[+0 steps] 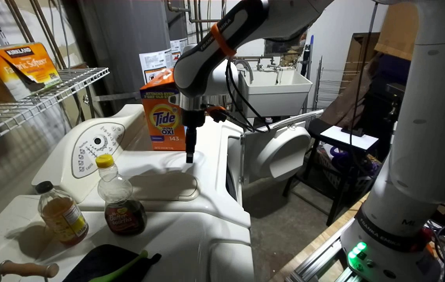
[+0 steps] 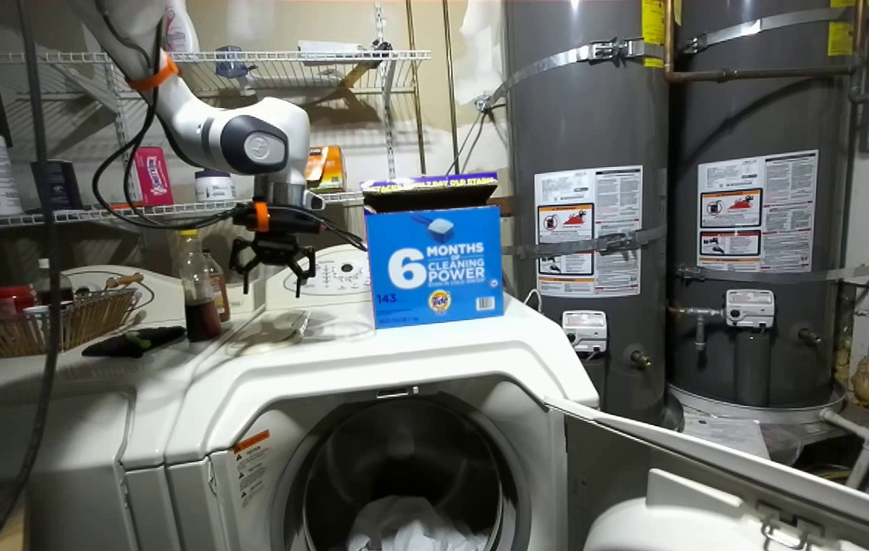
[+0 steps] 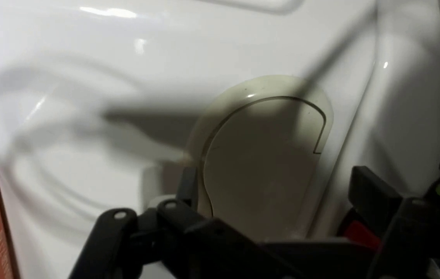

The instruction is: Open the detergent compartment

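Above the white washing machine (image 2: 434, 350), gripper (image 2: 272, 291): jaws wide; fingers (image 3: 188, 186) well apart and pointing down, tips clear of the machine's top.
Detergent compartment (image 3: 258, 166): in the machine's top, framed between the fingers in the wrist view; off-white panel with a rounded end, panel down, partly in shadow, dark groove along its curved edge.
Detergent box (image 1: 163, 131): orange and blue; upright on the machine's top, near the gripper; top flap (image 2: 431, 184) raised.
Dial panel (image 1: 91, 156): oval, on the sloped console (image 1: 58, 164) behind the detergent compartment; dark knob (image 1: 97, 141).
Syrup bottle (image 1: 122, 209): upright on the adjoining white machine (image 1: 183, 239), beside the detergent compartment; yellow cap (image 1: 104, 161); dark liquid in the lower part.
Second bottle (image 1: 62, 219): upright, near the syrup bottle; dark cap (image 1: 44, 187); amber liquid.
Black item (image 1: 99, 259): lying on the adjoining machine; green strip (image 1: 122, 268) across it; type cannot be told.
Wicker basket (image 2: 86, 323): on the adjoining machine, beside the black item; wooden handle (image 2: 125, 281).
Washer door (image 1: 279, 154): swung out from the machine's front; drum (image 2: 335, 467) exposed, white cloth (image 2: 415, 528) inside.
Wire shelving (image 2: 274, 57): behind the machines, in both exterior views; carries an orange fabric softener box (image 1: 17, 71).
Grey tanks (image 2: 591, 122): two, upright in the background, with printed labels (image 2: 618, 207).
Sink (image 1: 279, 98): white, in the background beyond the washer door.
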Controlling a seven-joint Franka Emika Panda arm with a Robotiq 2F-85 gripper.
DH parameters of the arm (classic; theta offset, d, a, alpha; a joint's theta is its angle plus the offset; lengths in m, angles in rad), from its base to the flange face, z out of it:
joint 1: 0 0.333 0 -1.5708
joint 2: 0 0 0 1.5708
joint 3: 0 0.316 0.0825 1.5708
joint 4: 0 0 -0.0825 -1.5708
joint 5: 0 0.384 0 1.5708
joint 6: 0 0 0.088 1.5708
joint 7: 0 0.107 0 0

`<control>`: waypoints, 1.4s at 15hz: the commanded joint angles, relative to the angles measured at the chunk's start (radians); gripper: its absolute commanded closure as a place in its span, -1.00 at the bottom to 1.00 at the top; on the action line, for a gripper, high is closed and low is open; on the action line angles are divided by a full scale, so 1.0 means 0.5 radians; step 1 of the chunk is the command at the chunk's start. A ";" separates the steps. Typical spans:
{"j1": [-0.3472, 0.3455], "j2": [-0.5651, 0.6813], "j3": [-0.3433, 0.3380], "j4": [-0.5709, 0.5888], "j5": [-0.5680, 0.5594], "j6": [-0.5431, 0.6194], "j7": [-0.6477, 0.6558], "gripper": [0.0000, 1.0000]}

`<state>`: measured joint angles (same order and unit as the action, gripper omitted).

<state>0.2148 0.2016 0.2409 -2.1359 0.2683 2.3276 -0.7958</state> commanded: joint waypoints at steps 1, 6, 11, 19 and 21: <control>-0.064 0.201 0.066 0.184 0.085 -0.046 -0.084 -1.00; -0.098 0.386 0.118 0.320 0.065 -0.060 -0.042 -1.00; -0.114 0.523 0.154 0.418 0.038 -0.082 -0.010 -1.00; -0.152 0.644 0.217 0.499 0.049 -0.133 -0.030 -1.00; -0.156 0.659 0.222 0.509 0.051 -0.148 -0.030 -1.00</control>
<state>0.1558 0.5016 0.3315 -1.9210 0.2794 2.2925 -0.8060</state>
